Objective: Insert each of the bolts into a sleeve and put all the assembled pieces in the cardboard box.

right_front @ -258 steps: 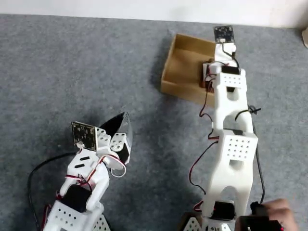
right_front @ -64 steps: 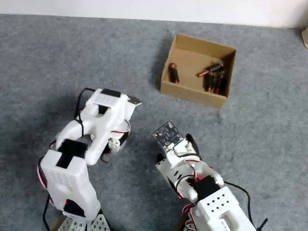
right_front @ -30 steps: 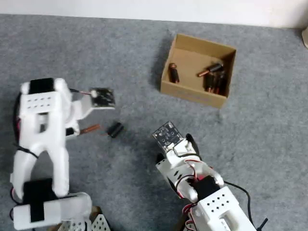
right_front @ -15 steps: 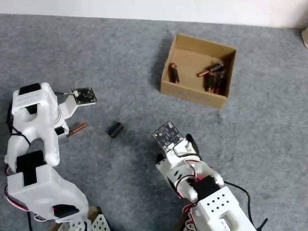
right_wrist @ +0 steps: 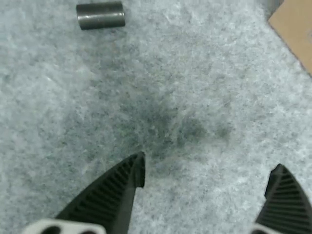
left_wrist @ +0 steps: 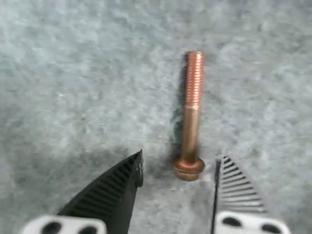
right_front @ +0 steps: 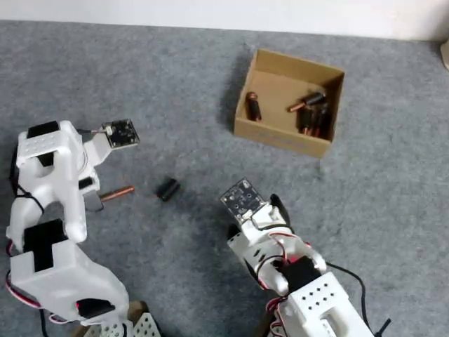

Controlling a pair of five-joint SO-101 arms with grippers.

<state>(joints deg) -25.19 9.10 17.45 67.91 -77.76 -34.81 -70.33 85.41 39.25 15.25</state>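
Left fingers [left_wrist: 119, 187] part-open, straddling the head of the copper bolt [left_wrist: 191, 112], not gripping. Bolt lies flat on the grey surface [right_front: 175, 84], left of frame; sleeve [right_front: 167, 189] near it, apart. The left arm swung here from centre within two seconds. Right fingers [right_wrist: 117, 190] wide, empty. Likely the last pair; assembled pieces [right_front: 312, 112] already in the cardboard box [right_front: 279, 136].
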